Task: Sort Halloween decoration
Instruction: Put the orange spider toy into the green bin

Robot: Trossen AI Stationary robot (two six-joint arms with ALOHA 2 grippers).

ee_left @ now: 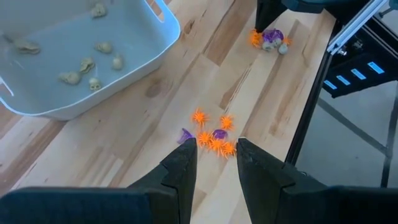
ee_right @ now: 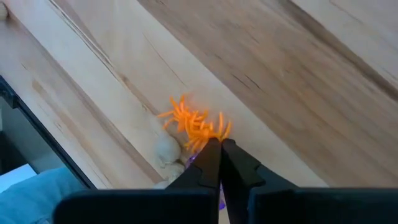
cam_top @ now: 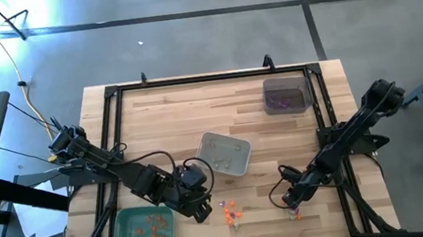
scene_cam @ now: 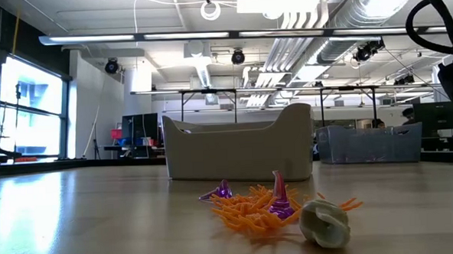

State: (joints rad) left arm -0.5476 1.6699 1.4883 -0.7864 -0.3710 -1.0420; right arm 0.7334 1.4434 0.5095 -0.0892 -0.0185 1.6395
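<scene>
Orange trinkets (ee_right: 194, 124) partly hidden behind right gripper (ee_right: 219, 148).

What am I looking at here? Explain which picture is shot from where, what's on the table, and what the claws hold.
This is a robot with two dark arms at a wooden table. One picture looks straight down, one looks level across the tabletop, and two come from cameras on the wrists. A green tray holds orange trinkets, a grey tray pale ones and a dark tray purple ones. The left gripper is open and empty above a loose pile. The right gripper is shut at an orange trinket; whether it grips it is unclear.
</scene>
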